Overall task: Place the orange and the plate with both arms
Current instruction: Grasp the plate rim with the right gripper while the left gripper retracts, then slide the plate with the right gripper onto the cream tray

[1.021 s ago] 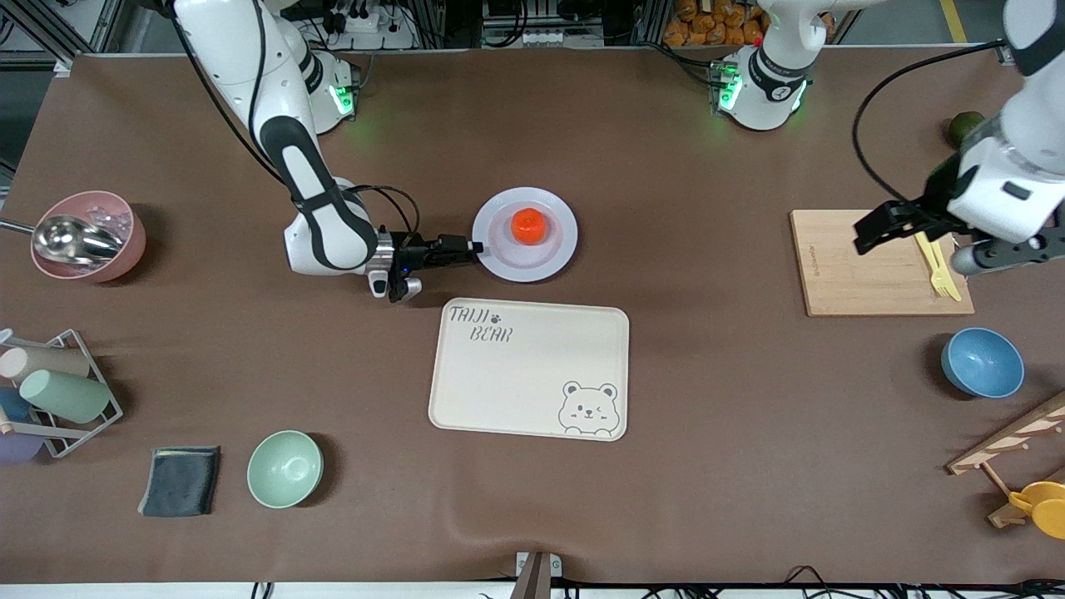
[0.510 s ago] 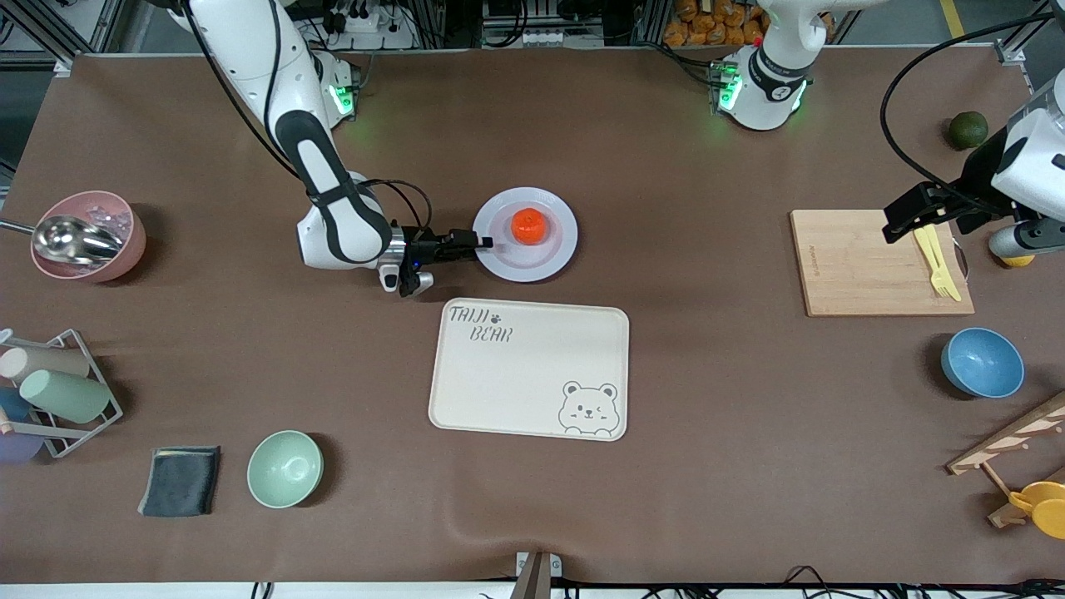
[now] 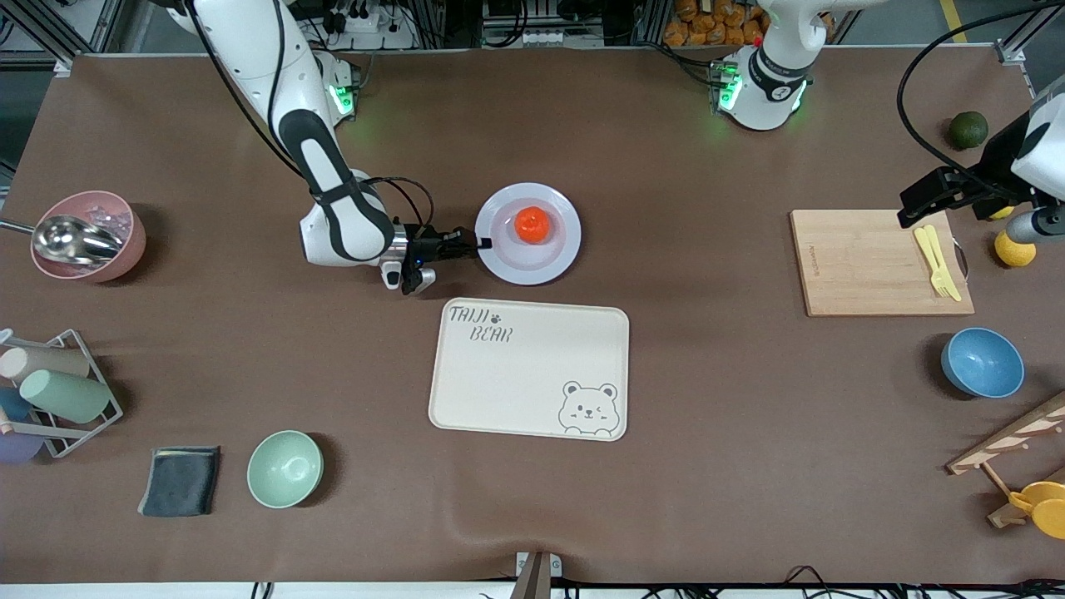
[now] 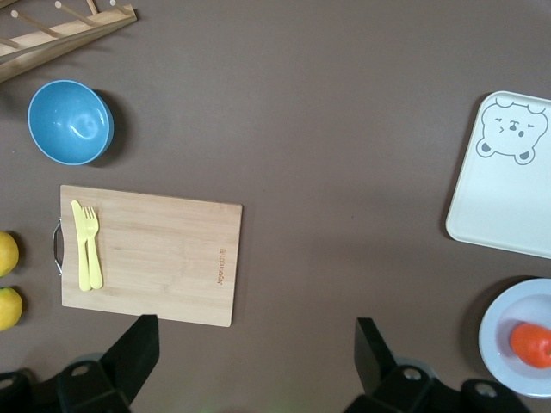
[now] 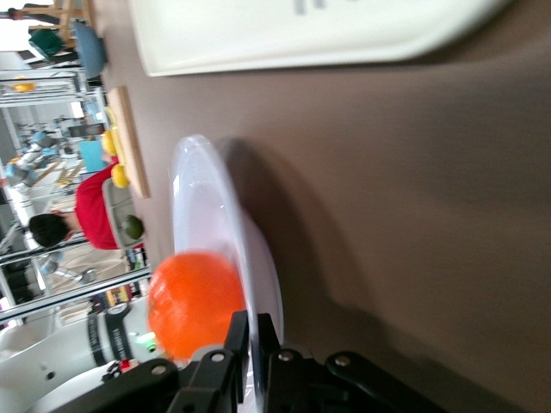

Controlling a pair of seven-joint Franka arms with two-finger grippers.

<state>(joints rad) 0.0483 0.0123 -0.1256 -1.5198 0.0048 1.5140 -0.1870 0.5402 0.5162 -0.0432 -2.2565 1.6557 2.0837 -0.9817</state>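
**Right tool pinches the plate rim; left tool hangs open over the board end of the bench**

We see a brown bench (image 3: 666, 499) from a high camera facing two white robot arms. Near its middle sits a round, pale lavender-white shallow plate (image 3: 507, 254), and on it rests a small, glossy red-orange fruit, the orange (image 3: 531, 224). The plate appears lifted a little, casting a shadow on the bench below.

The right tool (image 3: 480, 244) reaches in level from the right arm's end of the bench. Its fingers are closed on the plate's rim, one above and one below, as the right wrist view shows, with the orange (image 5: 194, 301) just inside the rim (image 5: 202, 215).

Just nearer to the camera than the plate lies a cream rectangular tray with a printed bear face (image 3: 532, 366), nothing on it.

The left tool (image 3: 932, 200) hangs in the air over the edge of a rectangular light wooden cutting board (image 3: 865, 266), its fingers spread wide and holding nothing. A pale yellow plastic fork and knife (image 3: 936, 260) lie on that board.
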